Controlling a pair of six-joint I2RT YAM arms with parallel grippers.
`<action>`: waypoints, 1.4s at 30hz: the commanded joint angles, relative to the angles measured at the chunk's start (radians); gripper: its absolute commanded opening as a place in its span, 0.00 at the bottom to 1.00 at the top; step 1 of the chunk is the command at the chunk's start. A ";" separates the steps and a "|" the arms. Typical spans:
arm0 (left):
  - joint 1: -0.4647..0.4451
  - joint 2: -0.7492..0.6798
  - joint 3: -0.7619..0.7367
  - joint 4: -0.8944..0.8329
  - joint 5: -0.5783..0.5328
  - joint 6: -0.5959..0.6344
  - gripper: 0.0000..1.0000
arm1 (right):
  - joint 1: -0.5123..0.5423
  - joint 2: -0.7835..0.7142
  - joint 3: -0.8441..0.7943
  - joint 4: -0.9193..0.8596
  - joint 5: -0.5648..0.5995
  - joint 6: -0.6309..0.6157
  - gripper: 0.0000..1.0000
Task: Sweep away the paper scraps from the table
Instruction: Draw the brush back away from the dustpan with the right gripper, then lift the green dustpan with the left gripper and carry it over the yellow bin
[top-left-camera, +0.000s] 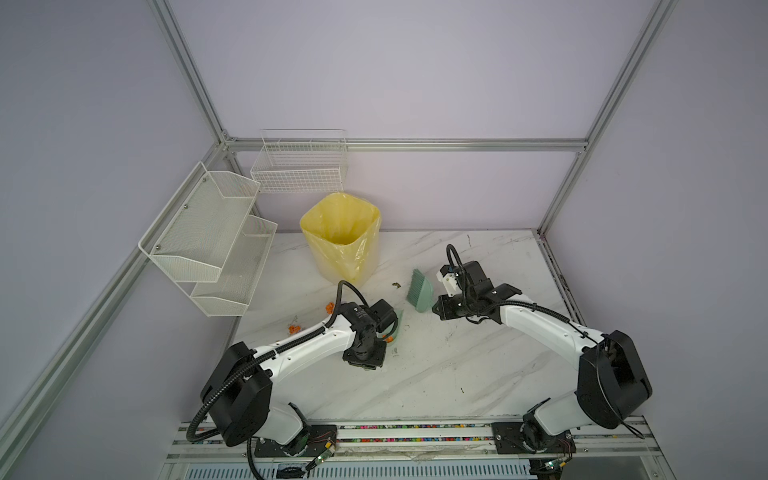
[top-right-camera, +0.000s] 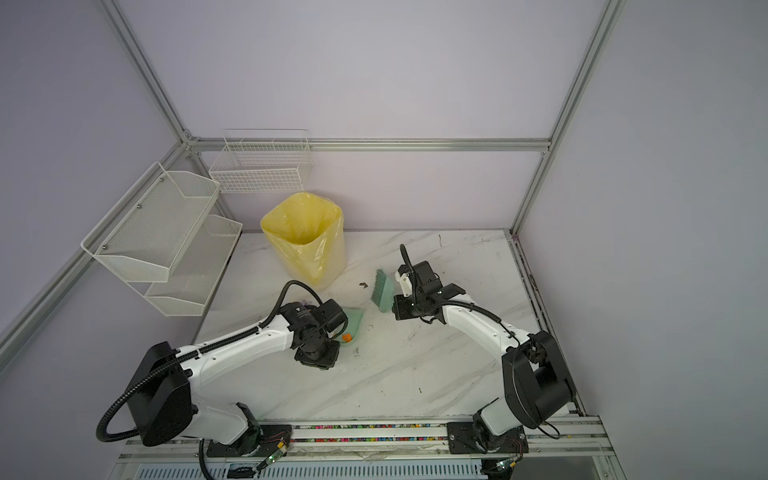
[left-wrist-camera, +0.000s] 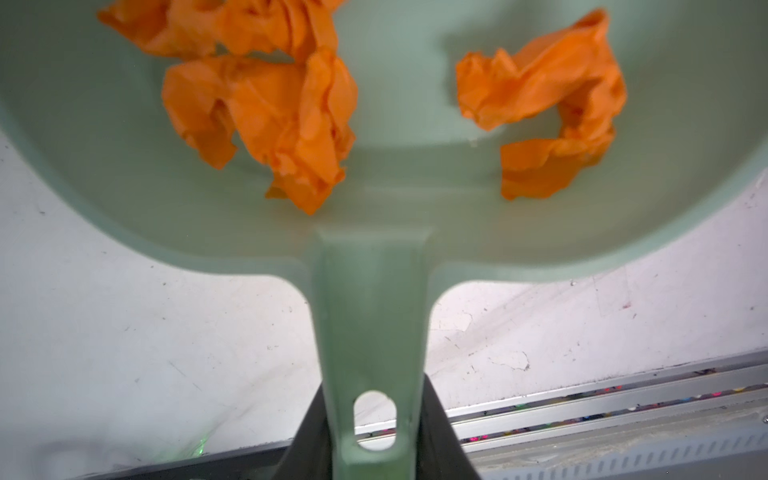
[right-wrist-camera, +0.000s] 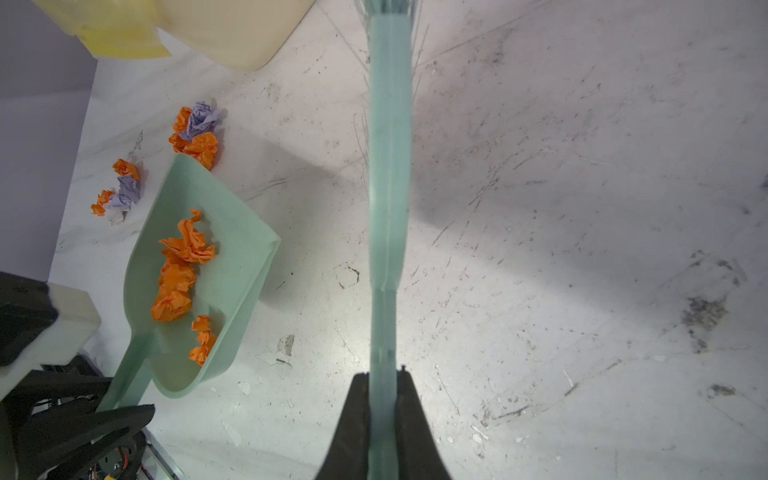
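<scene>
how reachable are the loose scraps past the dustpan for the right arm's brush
Probably not straight across: the dustpan and the left gripper holding it lie between the brush and those paper scraps.

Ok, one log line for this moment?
left gripper: shut on dustpan | right gripper: shut on brush | in dustpan: orange scraps | on table: orange and lilac scraps
</scene>
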 joint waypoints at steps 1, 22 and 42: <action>0.006 -0.030 0.143 -0.042 -0.030 0.017 0.00 | -0.028 -0.017 -0.028 0.057 -0.009 0.041 0.00; 0.018 0.118 0.595 -0.225 -0.076 0.121 0.00 | -0.091 -0.103 -0.121 0.095 -0.023 0.060 0.00; 0.192 0.171 0.930 -0.252 0.062 0.165 0.00 | -0.100 -0.181 -0.169 0.126 -0.036 0.047 0.00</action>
